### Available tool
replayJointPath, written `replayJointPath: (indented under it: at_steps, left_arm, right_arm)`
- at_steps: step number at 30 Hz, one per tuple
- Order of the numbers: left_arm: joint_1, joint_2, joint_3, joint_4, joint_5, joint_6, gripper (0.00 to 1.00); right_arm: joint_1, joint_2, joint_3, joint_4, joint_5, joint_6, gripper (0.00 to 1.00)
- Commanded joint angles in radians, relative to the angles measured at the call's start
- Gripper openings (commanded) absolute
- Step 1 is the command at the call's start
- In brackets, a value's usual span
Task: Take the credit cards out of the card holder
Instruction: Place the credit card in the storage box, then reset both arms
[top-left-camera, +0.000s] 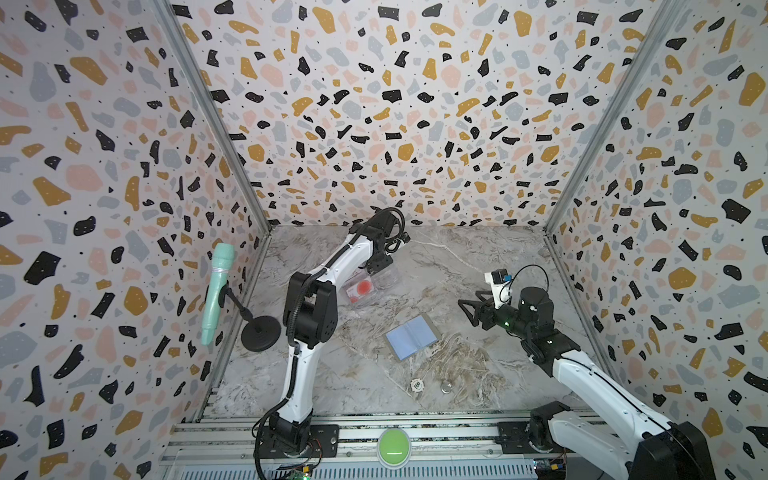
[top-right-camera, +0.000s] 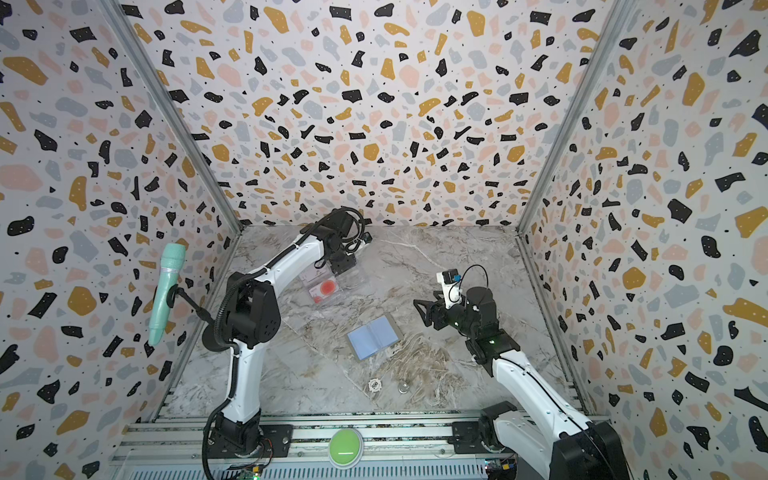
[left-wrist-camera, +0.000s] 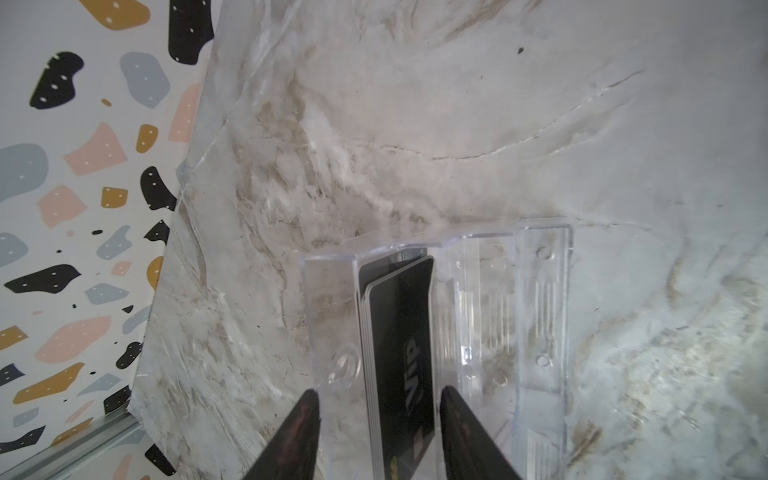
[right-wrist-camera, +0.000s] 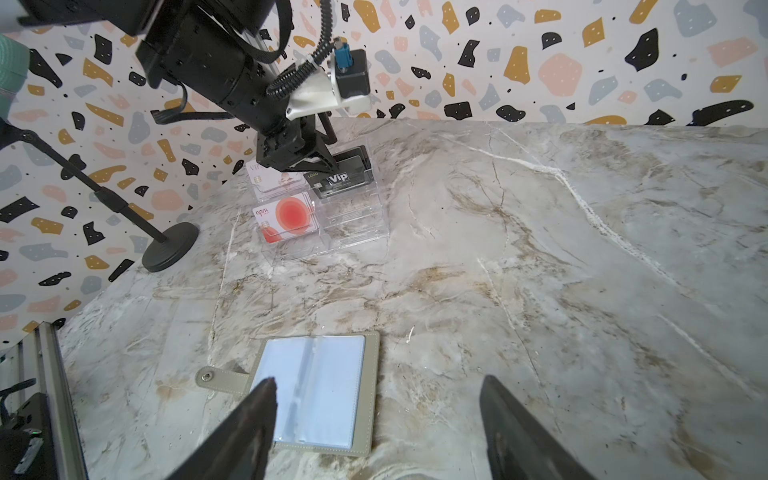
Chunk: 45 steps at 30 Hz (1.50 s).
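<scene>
Marble tabletop (top-left-camera: 478, 266): open card holder (top-left-camera: 411, 336), clear tray (top-left-camera: 388, 276), chip (top-left-camera: 416, 386), coin (top-left-camera: 446, 388), mic stand (top-left-camera: 261, 333).

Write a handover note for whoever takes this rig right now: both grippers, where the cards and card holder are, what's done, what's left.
Left gripper: open, fingers either side of the black VIP cards standing in the clear tray, not clamping.
Right gripper: open, empty, near the card holder.
Card holder: lying open on the table, pockets look empty.
Red-circle card and white-pinkish card: also in the tray.
Done: cards appear out. Left: likely only lifting the left arm clear.
</scene>
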Motion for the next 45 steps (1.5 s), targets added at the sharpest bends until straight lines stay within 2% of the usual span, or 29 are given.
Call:
replayJointPath:
  at_steps: [1, 10, 12, 15, 19, 22, 27, 29, 32, 36, 38, 40, 43, 45]
  left_arm:
    - [0.0, 0.013, -0.002, 0.042, -0.082, -0.019, 0.48]
    - [0.012, -0.021, 0.001, 0.083, -0.114, -0.069, 0.47]
    - [0.013, -0.047, -0.004, 0.086, -0.099, -0.091, 0.47]
    - [0.02, -0.137, -0.061, 0.129, -0.021, -0.157, 0.47]
    - [0.029, -0.369, -0.333, 0.357, 0.078, -0.297, 0.53]
    - [0.031, -0.572, -0.612, 0.556, 0.088, -0.42, 0.58]
    - [0.031, -0.903, -1.118, 0.882, -0.064, -0.623, 0.62]
    - [0.033, -1.024, -1.315, 1.006, -0.154, -0.677, 0.67]
    - [0.035, -1.162, -1.524, 1.142, -0.278, -0.725, 0.74]
    - [0.044, -1.258, -1.727, 1.354, -0.429, -0.697, 0.87]
    - [0.053, -1.273, -1.804, 1.49, -0.457, -0.648, 0.94]
    - [0.076, -1.261, -1.87, 1.613, -0.443, -0.634, 0.99]
    - [0.12, -1.19, -1.926, 1.742, -0.382, -0.659, 1.0]
    - [0.129, -1.147, -1.907, 1.763, -0.364, -0.646, 1.0]
  right_arm:
    - [-0.005, -0.015, 0.0, 0.018, 0.0, 0.002, 0.77]
    - [-0.007, -0.007, -0.005, 0.023, 0.043, -0.005, 0.77]
    - [-0.007, -0.007, -0.002, 0.027, 0.102, -0.014, 0.77]
    - [-0.008, -0.014, -0.003, 0.045, 0.268, -0.039, 0.79]
    - [-0.036, -0.029, -0.027, 0.11, 0.491, -0.069, 0.83]
    - [-0.081, -0.037, -0.082, 0.203, 0.581, -0.089, 0.86]
    - [-0.145, -0.005, -0.161, 0.333, 0.701, -0.087, 0.89]
    - [-0.152, 0.022, -0.194, 0.413, 0.739, -0.118, 0.96]
    - [-0.155, 0.056, -0.262, 0.575, 0.767, -0.161, 0.98]
    - [-0.162, 0.137, -0.299, 0.698, 0.756, -0.189, 0.98]
    - [-0.163, 0.179, -0.324, 0.774, 0.739, -0.19, 1.0]
    - [-0.164, 0.222, -0.344, 0.841, 0.726, -0.193, 0.99]
    - [-0.169, 0.291, -0.378, 0.946, 0.718, -0.21, 0.99]
    - [-0.171, 0.344, -0.405, 1.047, 0.707, -0.225, 0.99]
